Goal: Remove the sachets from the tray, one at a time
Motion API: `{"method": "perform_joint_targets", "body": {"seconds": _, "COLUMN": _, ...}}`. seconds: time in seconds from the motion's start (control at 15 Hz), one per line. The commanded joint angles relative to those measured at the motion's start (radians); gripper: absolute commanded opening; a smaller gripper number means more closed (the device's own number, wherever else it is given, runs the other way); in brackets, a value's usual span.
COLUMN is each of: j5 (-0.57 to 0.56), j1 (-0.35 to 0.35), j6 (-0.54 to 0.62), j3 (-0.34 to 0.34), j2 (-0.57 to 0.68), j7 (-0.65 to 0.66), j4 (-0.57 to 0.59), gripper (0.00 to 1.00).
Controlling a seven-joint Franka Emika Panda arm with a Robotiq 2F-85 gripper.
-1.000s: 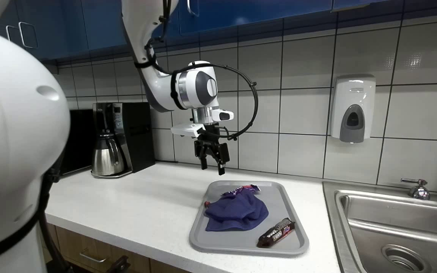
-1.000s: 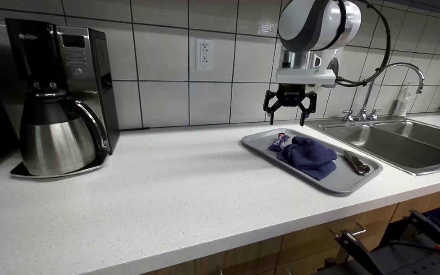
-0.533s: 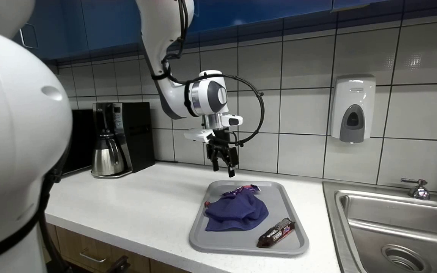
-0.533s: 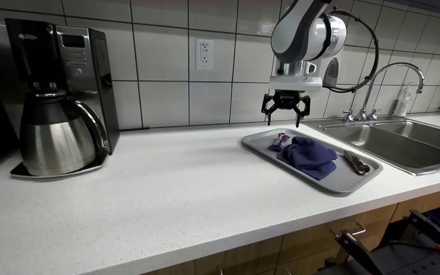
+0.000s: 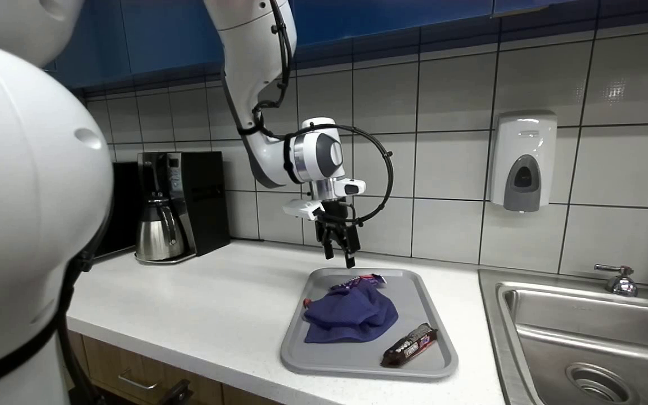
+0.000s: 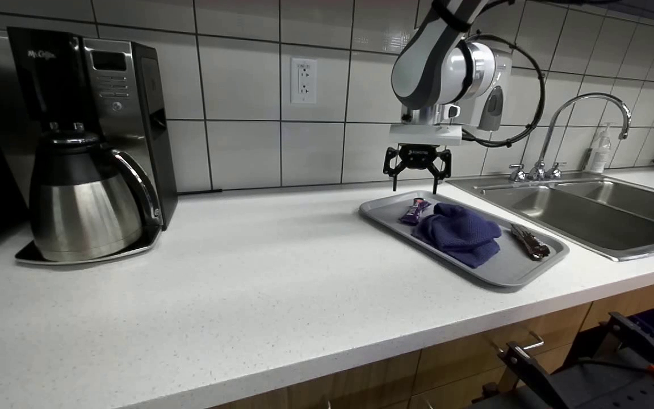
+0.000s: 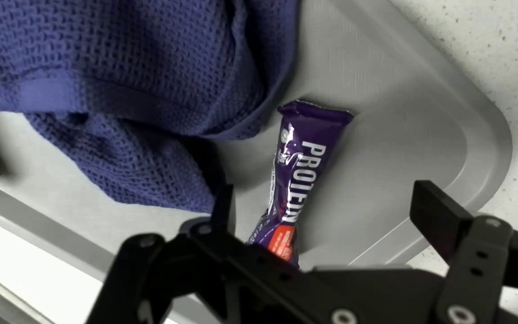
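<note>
Hand wide, empty, near purple sachet, not touching; looks slick, likely light, softish; best pinched across middle

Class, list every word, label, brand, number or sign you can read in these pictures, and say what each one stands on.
"PROTEIN": on the purple sachet, wrist view; its smaller print is too blurred.
"Mr. Coffee": on the coffee maker, in an exterior view; its other markings are too small.
Too small or blurred to read: markings on the brown sachet, tool, outlet cover, pump bottle and sink.
</note>
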Motion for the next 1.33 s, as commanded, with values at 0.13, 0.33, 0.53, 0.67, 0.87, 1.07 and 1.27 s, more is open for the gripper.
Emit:
{"method": "perform_joint_targets", "body": {"seconds": 0.13, "j5": -0.020, "j1": 0.056, "j6": -0.019, "j3": -0.054, "j2": 0.082, "j7": 0.069, "j4": 0.087, "gripper": 1.00}}
{"method": "perform_joint_targets", "body": {"seconds": 0.33, "j5": -0.012, "j1": 0.070, "j6": -0.018, "j3": -0.065, "j2": 0.111, "j7": 0.088, "j4": 0.114, "gripper": 1.00}}
{"method": "perform_joint_targets", "body": {"seconds": 0.53, "j5": -0.005, "j1": 0.077, "j6": -0.017, "j3": -0.075, "j2": 0.147, "j7": 0.114, "j4": 0.149, "gripper": 1.00}}
{"method": "perform_joint_targets", "body": {"seconds": 0.67, "j5": -0.005, "j1": 0.080, "j6": -0.018, "j3": -0.083, "j2": 0.177, "j7": 0.137, "j4": 0.176, "gripper": 1.00}}
{"method": "perform_joint_targets", "body": {"seconds": 0.87, "j5": -0.002, "j1": 0.080, "j6": -0.024, "j3": -0.092, "j2": 0.219, "j7": 0.158, "j4": 0.214, "gripper": 1.00}}
{"method": "perform_joint_targets", "body": {"seconds": 1.07, "j5": 0.003, "j1": 0.081, "j6": -0.028, "j3": -0.097, "j2": 0.250, "j7": 0.171, "j4": 0.242, "gripper": 1.00}}
{"method": "perform_joint_targets", "body": {"seconds": 1.27, "j5": 0.006, "j1": 0.082, "j6": -0.030, "j3": -0.100, "j2": 0.272, "j7": 0.177, "j4": 0.262, "gripper": 1.00}}
